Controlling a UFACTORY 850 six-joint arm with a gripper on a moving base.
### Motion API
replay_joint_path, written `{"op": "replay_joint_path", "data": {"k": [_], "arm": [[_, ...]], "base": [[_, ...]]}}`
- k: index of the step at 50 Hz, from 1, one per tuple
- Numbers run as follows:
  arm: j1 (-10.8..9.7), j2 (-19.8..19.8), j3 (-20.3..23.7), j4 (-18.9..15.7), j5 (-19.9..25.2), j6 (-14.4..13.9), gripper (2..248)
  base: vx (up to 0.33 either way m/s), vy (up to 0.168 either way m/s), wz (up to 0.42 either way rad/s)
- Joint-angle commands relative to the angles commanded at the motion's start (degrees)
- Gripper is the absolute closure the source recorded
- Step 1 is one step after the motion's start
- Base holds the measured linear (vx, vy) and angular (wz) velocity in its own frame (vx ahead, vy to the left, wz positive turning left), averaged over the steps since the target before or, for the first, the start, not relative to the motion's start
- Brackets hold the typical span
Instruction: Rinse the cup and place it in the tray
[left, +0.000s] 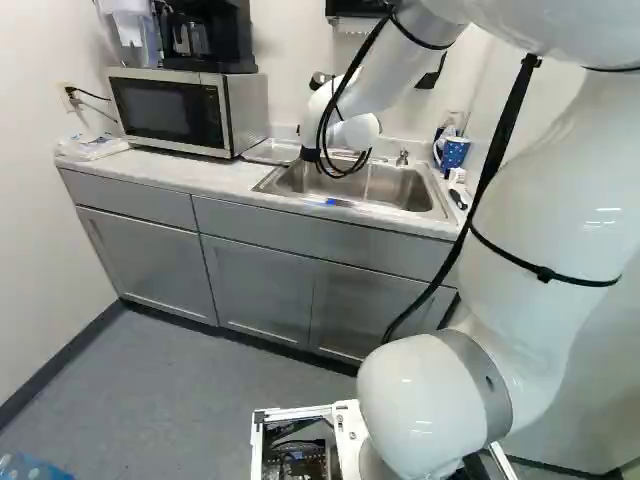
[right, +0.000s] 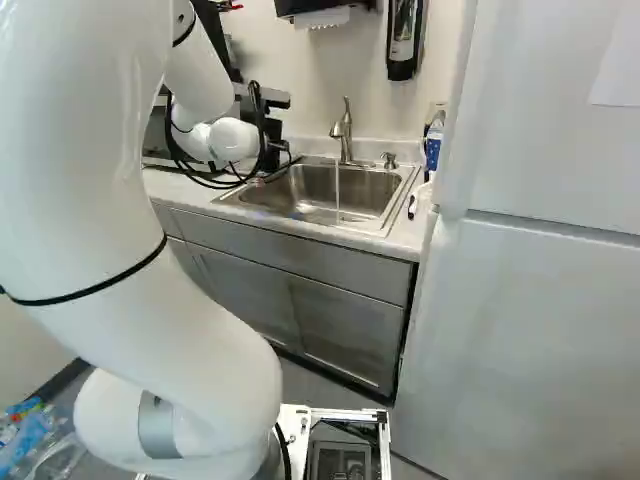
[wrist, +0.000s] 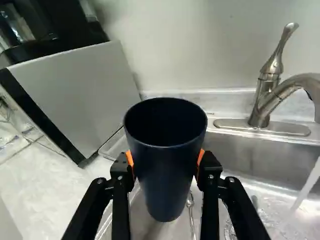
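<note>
In the right base view the dark body of my gripper partly shows beyond the arm's wrist, its fingers hidden. The wrist view has my gripper shut on a dark blue cup, an orange pad on either side. The cup's open mouth is visible, its inside dark. Water runs from the faucet into the steel sink, to one side of the cup. A shallow tray lies between microwave and sink; part of its rim shows behind the cup and gripper.
The microwave stands on the counter, a coffee maker on top. A slim metal utensil lies below the cup. A blue patterned mug stands at the counter's far corner, and a white refrigerator rises beside the counter.
</note>
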Motion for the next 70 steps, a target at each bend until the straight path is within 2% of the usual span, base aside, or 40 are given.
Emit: {"op": "replay_joint_path", "data": {"k": [19,34,55,70], "arm": [[0.0,0.0,0.0,0.0,0.0,-11.5,124],[0.1,-0.7,-0.8,0.0,0.1,-11.5,124],[1.3,-6.5,-6.8,0.0,4.2,-11.5,124],[2.7,-10.6,-11.4,0.0,4.9,-11.5,124]], "base": [[0.0,0.0,0.0],[0.0,0.0,0.0],[0.0,0.0,0.0],[0.0,0.0,0.0]]}}
